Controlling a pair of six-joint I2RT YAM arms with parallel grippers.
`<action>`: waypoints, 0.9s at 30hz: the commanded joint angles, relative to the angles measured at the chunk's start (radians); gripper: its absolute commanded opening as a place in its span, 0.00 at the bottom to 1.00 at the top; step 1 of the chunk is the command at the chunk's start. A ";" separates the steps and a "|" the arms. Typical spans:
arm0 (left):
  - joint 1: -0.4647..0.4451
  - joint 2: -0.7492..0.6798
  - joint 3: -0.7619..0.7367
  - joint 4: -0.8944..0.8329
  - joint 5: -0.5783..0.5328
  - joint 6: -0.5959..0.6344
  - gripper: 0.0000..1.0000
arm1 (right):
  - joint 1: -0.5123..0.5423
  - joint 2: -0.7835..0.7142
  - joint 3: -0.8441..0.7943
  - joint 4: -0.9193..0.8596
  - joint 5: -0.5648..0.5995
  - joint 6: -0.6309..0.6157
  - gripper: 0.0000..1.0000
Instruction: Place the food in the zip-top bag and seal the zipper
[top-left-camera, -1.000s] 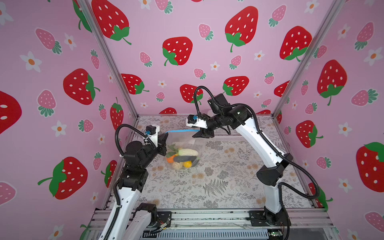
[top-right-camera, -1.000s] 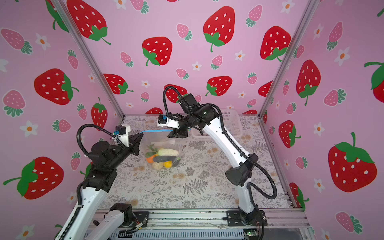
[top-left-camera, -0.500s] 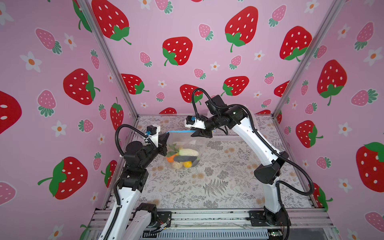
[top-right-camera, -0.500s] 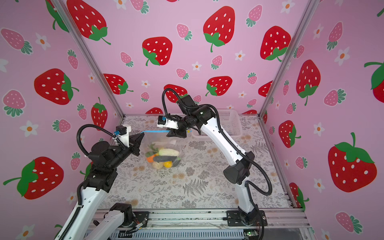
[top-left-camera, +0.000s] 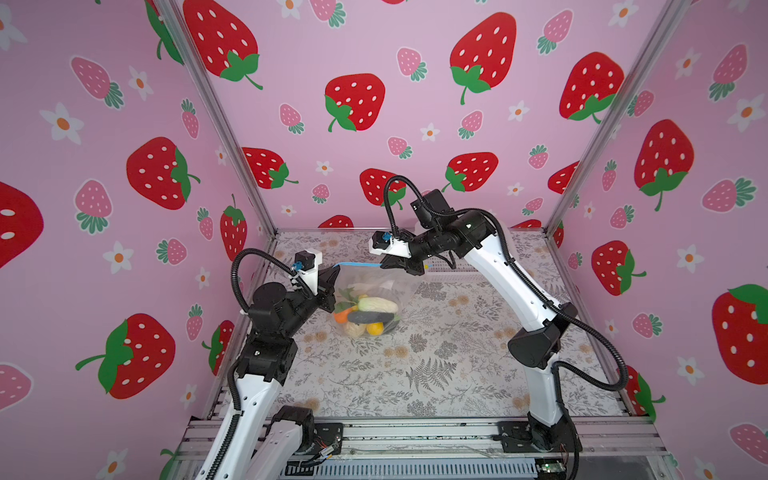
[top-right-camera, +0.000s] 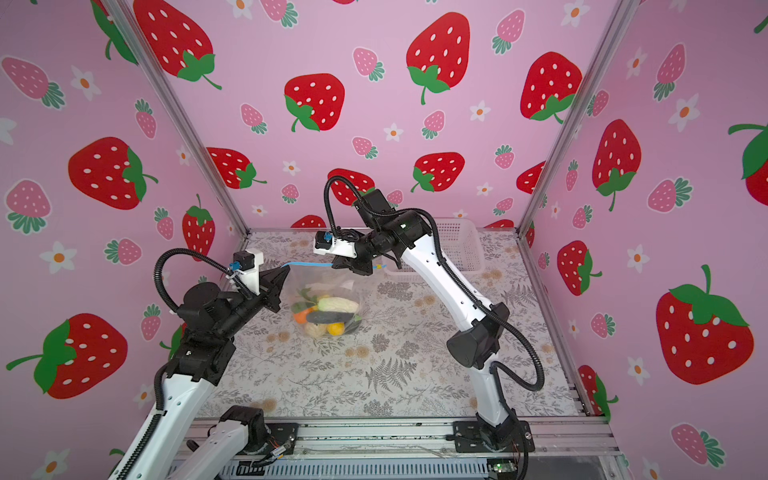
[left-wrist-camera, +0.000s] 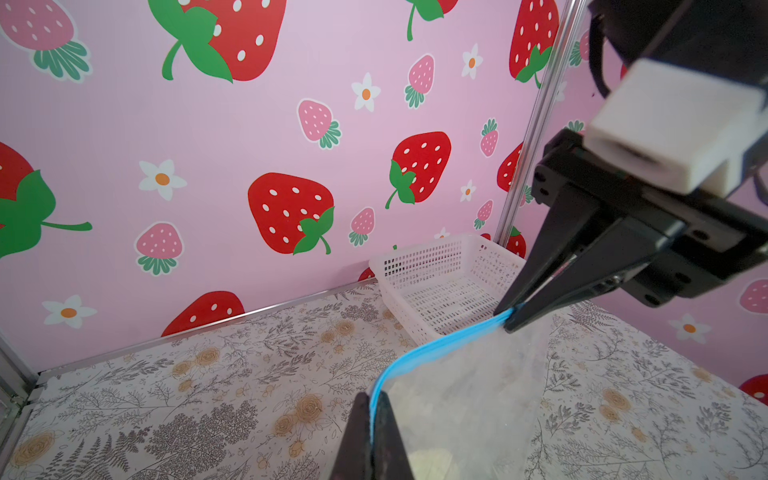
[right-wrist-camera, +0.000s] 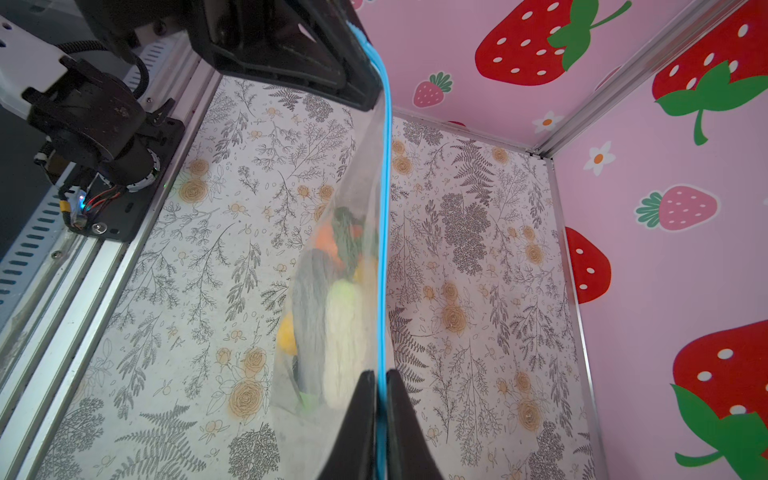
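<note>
1. Crinkly transparent plastic zip-top bag (top-left-camera: 376, 291) hangs mouth-up between the two hands, around 9 o'clock of the middle of the floral-print worktop (top-left-camera: 436, 374). Cannot tell if its bottom rests on the worktop.
2. Toy food (top-left-camera: 365, 316) (cream-white, dark grey, orange, yellow and green leafy pieces) is heaped in the bag's bottom. I see none loose on the worktop.
3. Thin light blue zipper (top-left-camera: 358, 264) strip runs taut from 9 to 3 o'clock along the mouth in both top views.
4. Left hand (top-left-camera: 336, 271): pressed together, pinching the zipper's 9 o'clock end.
5. Right hand (top-left-camera: 384, 266): pressed together on the zipper near its 3 o'clock end. The small yellowish end (top-left-camera: 428, 266) pokes out past it.
6. Handling, my read: the film is thin, soft and slippery, and only the strip has any stiffness. The load is light but sits low, so the bag sags and swings if one pinch lets go. Grip the strip, not the film.
7. The span between the hands looks closed in the wrist views. Cannot tell if it is locked.
8. White perforated plastic basket (top-right-camera: 461, 245) sits at 2 o'clock of the bag, well apart, behind the right arm. Nothing blocks the strip; each hand only limits the other's travel.
</note>
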 joint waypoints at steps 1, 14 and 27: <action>-0.006 -0.012 0.005 0.042 0.014 0.021 0.00 | 0.002 0.007 0.024 -0.023 -0.027 -0.007 0.06; -0.006 -0.015 0.021 0.004 0.005 0.035 0.59 | 0.003 -0.003 0.022 -0.007 -0.009 0.002 0.02; -0.006 -0.147 -0.063 -0.035 -0.074 -0.044 0.92 | 0.005 -0.025 -0.049 0.101 0.045 0.233 0.01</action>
